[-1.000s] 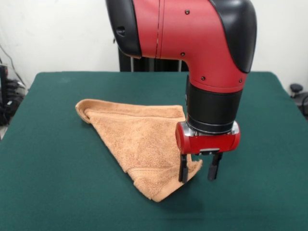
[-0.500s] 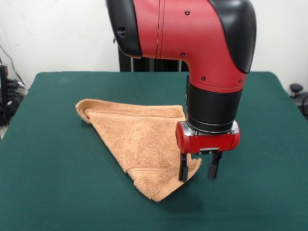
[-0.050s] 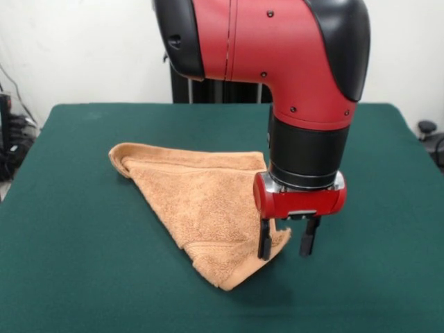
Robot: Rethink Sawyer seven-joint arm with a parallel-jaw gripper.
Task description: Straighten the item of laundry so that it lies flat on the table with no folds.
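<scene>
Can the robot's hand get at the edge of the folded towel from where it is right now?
Probably yes. The hand is open and low over the table, one finger in front of the towel at its right edge, the other over bare felt. A small corner of the towel shows between them, though contact can't be confirmed.

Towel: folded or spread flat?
Folded. The towel lies doubled into a triangle on the table, layered hems showing at its near corner.

towel [image 3: 201, 201] folded on table [image 3: 76, 263] | gripper [image 3: 286, 244] fingers apart over towel's right corner

white wall [image 3: 83, 48] | dark cables [image 3: 14, 132] | black caster [image 3: 427, 127]
</scene>
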